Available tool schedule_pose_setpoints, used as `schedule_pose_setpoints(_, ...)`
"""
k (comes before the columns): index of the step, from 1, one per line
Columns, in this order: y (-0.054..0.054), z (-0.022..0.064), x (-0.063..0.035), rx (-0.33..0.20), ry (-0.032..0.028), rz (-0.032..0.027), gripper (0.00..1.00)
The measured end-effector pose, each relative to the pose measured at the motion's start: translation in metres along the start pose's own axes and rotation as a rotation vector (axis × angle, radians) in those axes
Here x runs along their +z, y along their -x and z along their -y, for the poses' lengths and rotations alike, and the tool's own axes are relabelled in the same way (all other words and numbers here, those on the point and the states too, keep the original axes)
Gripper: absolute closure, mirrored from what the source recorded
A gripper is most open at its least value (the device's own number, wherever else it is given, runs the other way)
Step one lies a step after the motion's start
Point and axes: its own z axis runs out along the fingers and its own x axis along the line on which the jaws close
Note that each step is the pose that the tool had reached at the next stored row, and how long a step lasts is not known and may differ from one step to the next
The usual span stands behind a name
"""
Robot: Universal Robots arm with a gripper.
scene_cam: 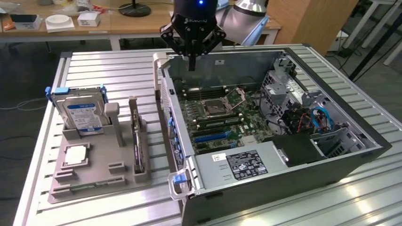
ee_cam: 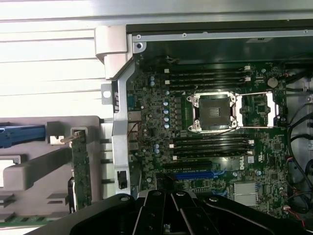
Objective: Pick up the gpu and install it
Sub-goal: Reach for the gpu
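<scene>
The gpu (scene_cam: 135,139) stands on edge in a slot of the grey holder (scene_cam: 94,181) at the exterior view's left, a thin dark card with a metal bracket at its far end. In the wrist view the gpu (ee_cam: 80,169) shows edge-on beside the case wall. My gripper (scene_cam: 190,60) hangs over the inside of the open computer case (scene_cam: 351,155), well apart from the card, its fingers shut with nothing between them. The black gripper (ee_cam: 168,215) body also shows in the wrist view, over the motherboard (ee_cam: 156,127) and its blue expansion slot (ee_cam: 193,175).
A silver hard drive (scene_cam: 82,115) with a blue label stands upright at the holder's far end, and a square chip (scene_cam: 75,155) lies flat in it. Inside the case are the processor socket (scene_cam: 220,107), memory slots, cables (scene_cam: 317,117) and a labelled power supply (scene_cam: 245,165). The ribbed metal table (scene_cam: 113,66) surrounds everything.
</scene>
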Motion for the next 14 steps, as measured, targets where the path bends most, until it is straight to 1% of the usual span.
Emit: schedule_pose_setpoints(14, -0.012, 0.0009, -0.0003, 0.000, 0.0000, 0.0000, 0.89)
